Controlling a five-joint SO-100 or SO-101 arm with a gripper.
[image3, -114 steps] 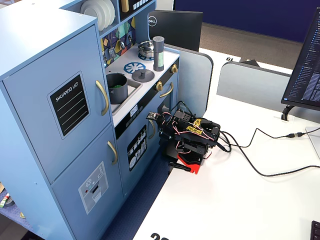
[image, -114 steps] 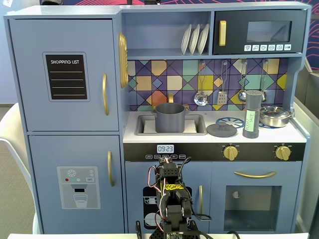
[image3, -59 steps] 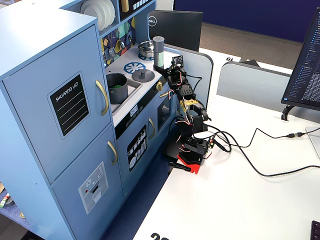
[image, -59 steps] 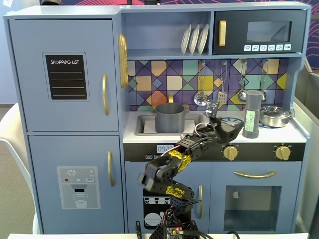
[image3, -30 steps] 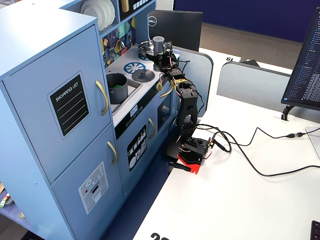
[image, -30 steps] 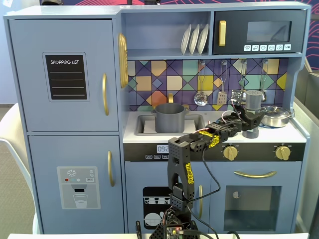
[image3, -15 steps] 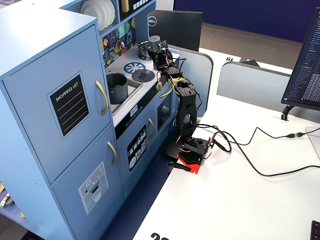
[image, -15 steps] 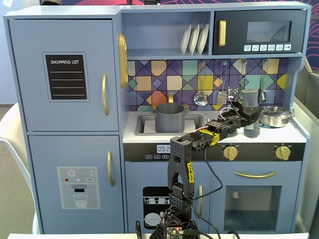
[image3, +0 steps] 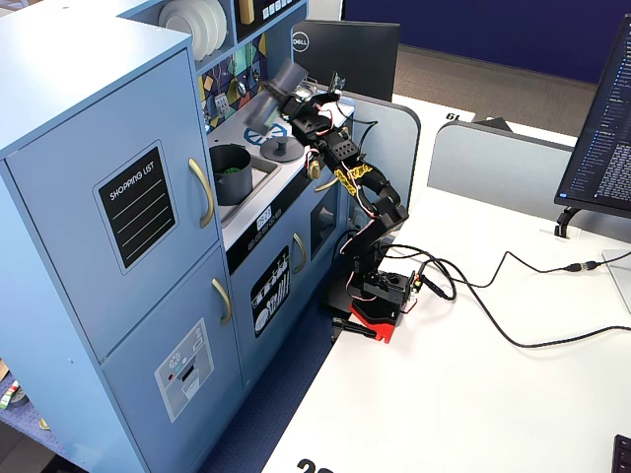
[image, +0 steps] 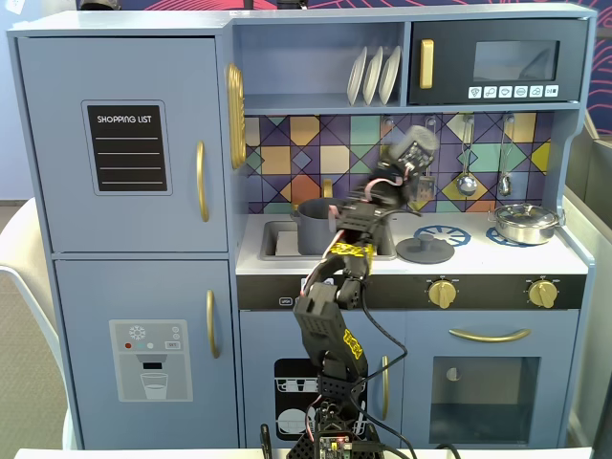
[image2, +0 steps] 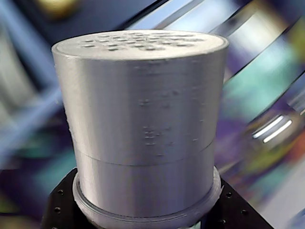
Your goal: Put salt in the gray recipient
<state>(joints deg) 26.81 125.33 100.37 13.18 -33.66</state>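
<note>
Salt shaker [image2: 143, 129]: gray cylinder gripped in the gripper [image: 413, 153], raised above the counter near the backsplash.
Axis: probably tilted, holed cap toward upper right in a fixed view; blurred.
Gray pot [image: 314, 228]: in the sink [image: 277, 239], lower left of the shaker.

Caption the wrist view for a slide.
Gripper holds the gray salt shaker upright, perforated top visible, against a motion-blurred toy kitchen.
</note>
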